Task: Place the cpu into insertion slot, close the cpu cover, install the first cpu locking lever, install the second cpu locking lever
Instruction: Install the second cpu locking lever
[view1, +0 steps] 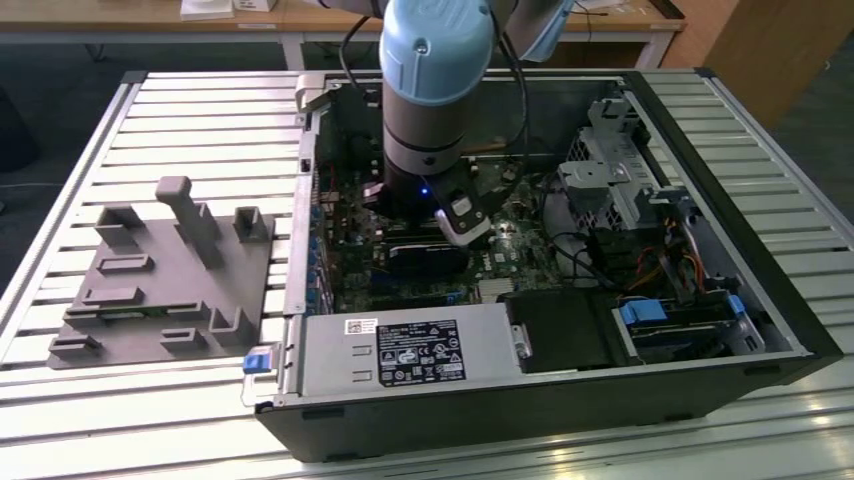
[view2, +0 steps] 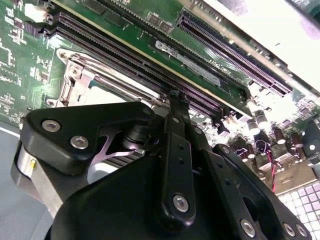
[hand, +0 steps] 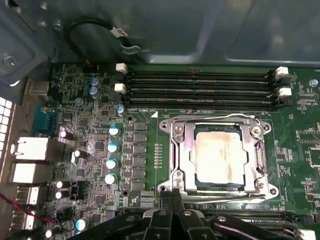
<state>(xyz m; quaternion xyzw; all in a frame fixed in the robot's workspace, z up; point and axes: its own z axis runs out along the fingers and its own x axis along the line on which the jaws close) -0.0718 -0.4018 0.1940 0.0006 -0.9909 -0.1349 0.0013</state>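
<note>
The dull silver-grey square cpu (hand: 220, 155) already sits in the square metal-rimmed insertion slot (hand: 265, 157), and the thin silvery cpu cover (hand: 186, 156) lies flat round it — frame down, chip showing through the cut-out. That puts the work at the locking levers, I'd judge.

The black-fingered gripper (hand: 172, 196) has its tips pressed together with no gap between them, right at the socket's edge beside the long black memory slots (hand: 200, 87). In the second wrist view the gripper (view2: 176, 97) meets a thin lever rod there, though whether it is pinched I cannot tell.

Room is tight — memory slots flank the socket on both sides, and the black computer case (view1: 747, 300) walls the arm in.
</note>
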